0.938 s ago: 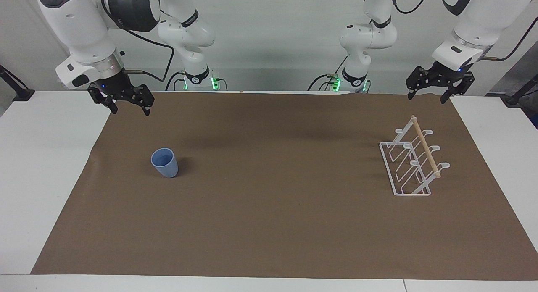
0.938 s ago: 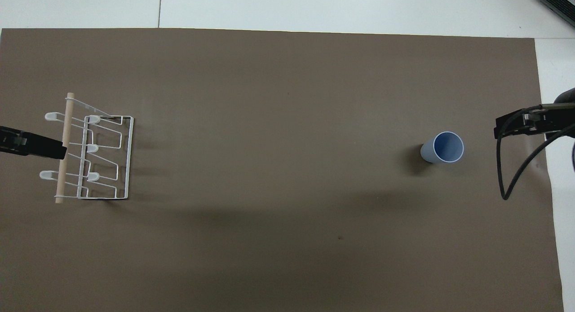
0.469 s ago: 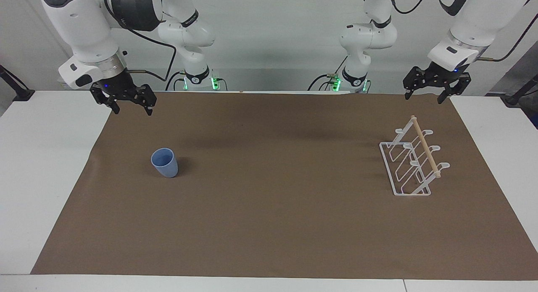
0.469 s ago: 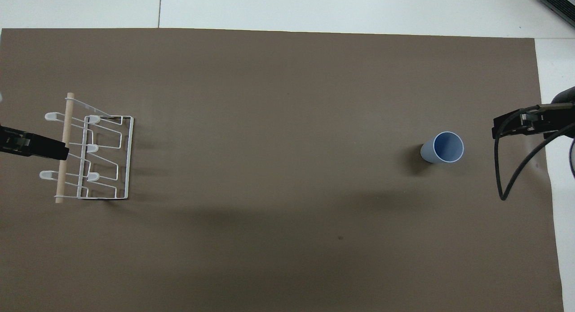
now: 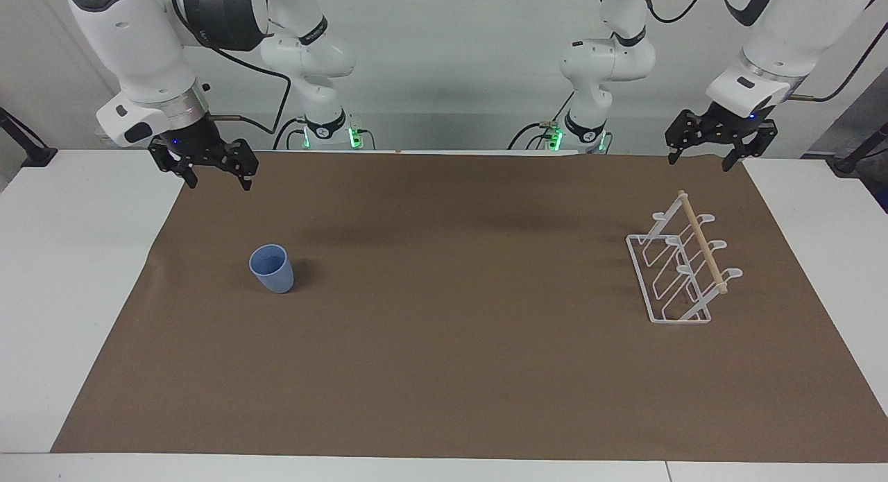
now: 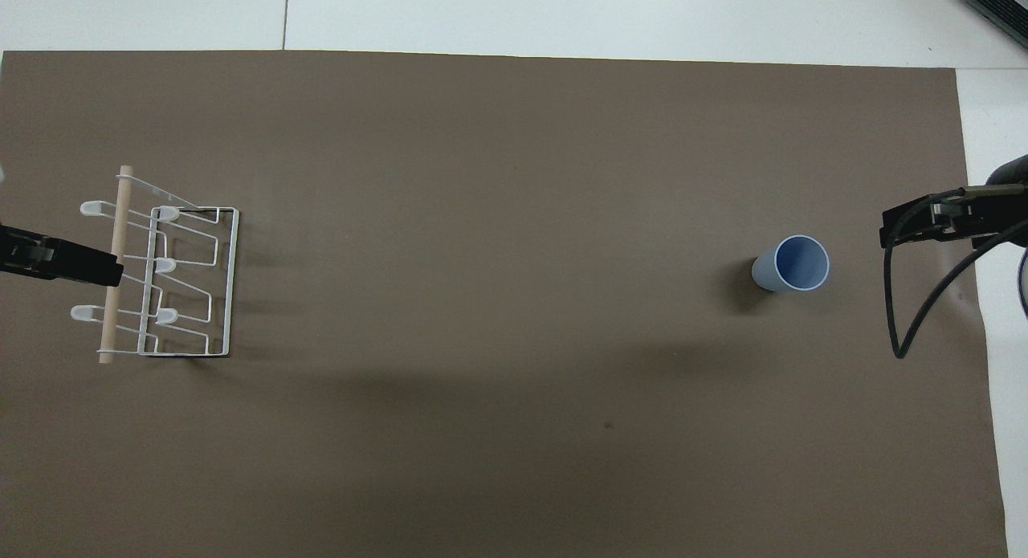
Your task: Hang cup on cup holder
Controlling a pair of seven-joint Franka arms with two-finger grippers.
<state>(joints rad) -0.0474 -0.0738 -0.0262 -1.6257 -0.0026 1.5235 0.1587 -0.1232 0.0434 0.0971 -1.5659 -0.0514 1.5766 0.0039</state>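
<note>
Nothing is being gripped yet. A small light-blue plastic cup (image 5: 271, 268) is standing upright on the brown mat toward the right arm's end, well apart from the white wire cup holder (image 5: 683, 268). The right gripper (image 5: 215, 174) and left gripper (image 5: 699, 155) are hanging raised with jaws spread. Next, probably, the right gripper needs lowering around the cup.

cup (image 5: 272, 268) and cup holder (image 5: 683, 270) sitting well apart on the table (image 5: 444, 385)
both grippers, left gripper (image 5: 698, 159) and right gripper (image 5: 216, 181), hang open, holding nothing

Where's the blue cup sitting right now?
The blue cup stands upright on the brown mat toward the right arm's end of the table, apart from the open right gripper raised above the mat's edge.
</note>
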